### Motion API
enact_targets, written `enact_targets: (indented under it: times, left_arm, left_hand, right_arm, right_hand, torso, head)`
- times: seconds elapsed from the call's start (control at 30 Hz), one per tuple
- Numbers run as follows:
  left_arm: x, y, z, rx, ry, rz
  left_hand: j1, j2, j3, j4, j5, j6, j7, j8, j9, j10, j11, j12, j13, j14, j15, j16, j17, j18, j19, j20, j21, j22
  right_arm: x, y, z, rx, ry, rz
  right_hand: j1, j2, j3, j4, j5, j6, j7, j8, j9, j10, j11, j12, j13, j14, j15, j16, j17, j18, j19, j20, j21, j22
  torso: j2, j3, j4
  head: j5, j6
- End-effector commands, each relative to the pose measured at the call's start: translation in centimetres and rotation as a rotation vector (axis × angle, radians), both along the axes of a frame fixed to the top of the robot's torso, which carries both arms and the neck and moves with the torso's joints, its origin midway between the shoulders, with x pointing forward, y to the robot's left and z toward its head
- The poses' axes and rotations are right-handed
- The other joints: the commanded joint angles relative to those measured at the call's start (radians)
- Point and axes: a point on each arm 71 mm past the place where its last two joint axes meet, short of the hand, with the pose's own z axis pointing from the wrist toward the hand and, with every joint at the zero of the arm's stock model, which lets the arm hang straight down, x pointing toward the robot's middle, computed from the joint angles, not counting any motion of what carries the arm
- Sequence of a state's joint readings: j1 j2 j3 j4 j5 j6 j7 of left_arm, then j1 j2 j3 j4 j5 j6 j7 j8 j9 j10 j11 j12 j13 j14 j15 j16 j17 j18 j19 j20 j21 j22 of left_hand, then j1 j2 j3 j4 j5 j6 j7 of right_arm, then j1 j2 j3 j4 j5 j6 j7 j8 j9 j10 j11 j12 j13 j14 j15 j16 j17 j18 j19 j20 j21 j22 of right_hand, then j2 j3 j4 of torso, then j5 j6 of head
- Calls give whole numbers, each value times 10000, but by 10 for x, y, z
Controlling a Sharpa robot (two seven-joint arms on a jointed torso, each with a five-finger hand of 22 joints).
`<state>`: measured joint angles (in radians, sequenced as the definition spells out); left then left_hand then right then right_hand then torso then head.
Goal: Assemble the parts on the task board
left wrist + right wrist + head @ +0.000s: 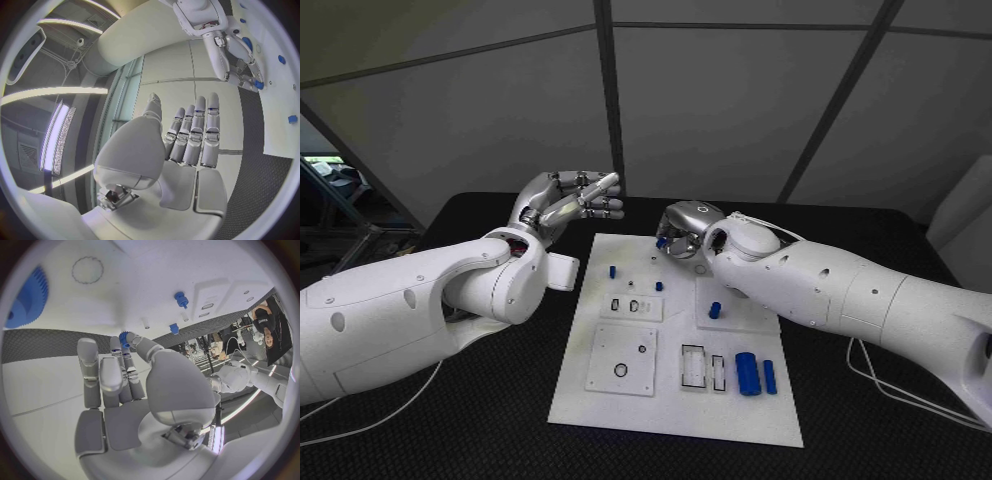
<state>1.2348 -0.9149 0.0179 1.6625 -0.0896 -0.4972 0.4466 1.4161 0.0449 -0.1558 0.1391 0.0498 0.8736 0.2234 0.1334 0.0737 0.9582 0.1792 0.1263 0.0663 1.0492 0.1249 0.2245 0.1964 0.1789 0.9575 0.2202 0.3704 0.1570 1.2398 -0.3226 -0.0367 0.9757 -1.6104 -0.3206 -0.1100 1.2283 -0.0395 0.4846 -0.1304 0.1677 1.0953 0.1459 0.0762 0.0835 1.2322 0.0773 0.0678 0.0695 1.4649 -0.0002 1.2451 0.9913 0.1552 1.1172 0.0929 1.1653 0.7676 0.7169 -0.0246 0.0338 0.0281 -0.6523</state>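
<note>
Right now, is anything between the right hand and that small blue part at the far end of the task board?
Nothing visible. The right hand is over the task board's far end, its fingertips already at the small blue part.

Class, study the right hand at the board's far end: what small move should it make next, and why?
Probably lift straight up. The right hand seems to pinch a small blue part at its fingertips, just over the task board, while the left hand is raised off the board, holding nothing.
</note>
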Motion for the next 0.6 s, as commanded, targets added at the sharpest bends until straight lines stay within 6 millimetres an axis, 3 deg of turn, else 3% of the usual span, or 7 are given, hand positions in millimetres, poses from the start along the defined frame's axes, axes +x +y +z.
enact_targets:
  times: [0.03,0.4,0.6]
  left_arm:
    - [0,-1,2,-33,-76,-151]
    - [0,-2,2,-45,-68,-200]
    - [1,-3,1,-48,-63,-214]
  left_hand:
    - [-1,139,-41,-2,-6,-74,102,-52,-12,-61,33,-39,-10,-75,23,-37,14,22,-23,64,-54,-11]
    - [-7,142,-52,-3,-7,-75,101,-61,-14,-64,34,-51,-8,-72,24,-46,21,23,-21,65,-57,-15]
    - [-7,142,-52,-3,-7,-75,101,-61,-14,-64,34,-51,-8,-72,24,-46,21,23,-21,65,-57,-15]
  right_arm:
    - [2,-1,1,-241,14,-130]
    - [3,0,2,-241,-154,-303]
    - [3,3,2,-237,-148,-266]
  right_hand:
    - [-73,9,18,60,17,15,45,10,8,-35,33,-47,-16,197,-1,22,-13,-96,-14,72,32,-20]
    - [-89,-26,41,88,44,-40,74,-39,-7,-111,60,-62,-25,176,22,7,-63,-86,-61,86,7,-68]
    - [-165,-169,98,182,6,-348,189,-149,-84,-616,195,-82,-66,135,133,-10,-160,-71,-169,166,-51,-176]
  torso:
    - [10,-2,6]
    - [7,-14,2]
    - [5,-7,5]
  head:
    - [2,-2]
    - [23,-30]
    - [30,-43]
